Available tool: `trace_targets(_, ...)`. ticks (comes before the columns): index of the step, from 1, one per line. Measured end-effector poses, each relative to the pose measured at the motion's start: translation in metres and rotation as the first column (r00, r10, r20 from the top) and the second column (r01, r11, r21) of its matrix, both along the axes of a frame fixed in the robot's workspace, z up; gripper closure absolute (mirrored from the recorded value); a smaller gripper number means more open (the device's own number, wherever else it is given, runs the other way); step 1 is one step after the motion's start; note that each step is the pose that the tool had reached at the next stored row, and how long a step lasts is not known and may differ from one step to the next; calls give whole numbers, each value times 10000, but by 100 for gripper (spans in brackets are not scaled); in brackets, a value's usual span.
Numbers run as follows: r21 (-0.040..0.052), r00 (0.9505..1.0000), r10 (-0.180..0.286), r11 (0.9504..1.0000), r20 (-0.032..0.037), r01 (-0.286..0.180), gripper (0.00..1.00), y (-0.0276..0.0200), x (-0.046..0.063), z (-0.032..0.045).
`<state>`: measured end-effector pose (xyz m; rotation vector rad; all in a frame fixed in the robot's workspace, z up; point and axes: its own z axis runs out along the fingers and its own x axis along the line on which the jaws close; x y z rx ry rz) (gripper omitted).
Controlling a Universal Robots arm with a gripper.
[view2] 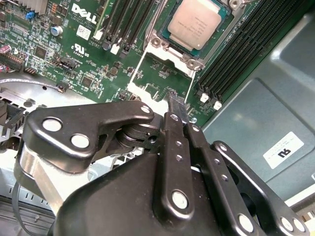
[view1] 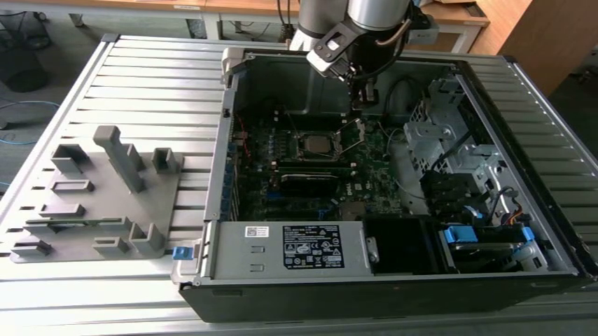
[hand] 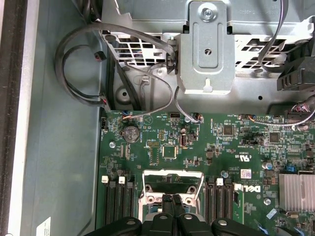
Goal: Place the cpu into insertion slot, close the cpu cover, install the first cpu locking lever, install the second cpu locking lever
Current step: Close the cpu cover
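Observation:
The cpu (view1: 316, 145) (view2: 194, 23), a pale silver square chip, lies in the insertion slot (view1: 297, 152) (view2: 156, 43) on the green board. The cpu cover (view1: 351, 130) (view2: 158, 74) (hand: 173, 175), a thin silvery frame with a square window, stands swung up off the slot on its hinge. My gripper (view1: 362, 106) (view2: 176, 104) (hand: 172, 198) is shut, its black fingertips pressed together at the cover's free edge with nothing between them. Whether they touch the cover I cannot tell.
Black memory slots (view2: 236, 59) (hand: 117, 201) flank the socket. A metal drive cage (view1: 432, 133) (hand: 205, 54) and grey cables (hand: 78, 64) stand to the right of the gripper in the exterior view. The case walls (view1: 229, 119) enclose the board. A grey fixture tray (view1: 103, 196) lies at the exterior view's left.

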<state>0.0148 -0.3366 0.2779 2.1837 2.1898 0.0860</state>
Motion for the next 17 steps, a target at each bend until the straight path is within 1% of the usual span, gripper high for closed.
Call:
trace_targets(10, -1, 10000, 2, 10000, 0, -2, 89, 0, 5, 0)
trace_targets(13, 1, 10000, 1, 10000, 0, -1, 89, 0, 32, -3)
trace_targets(17, 0, 10000, 0, 10000, 0, 0, 89, 0, 108, -11)
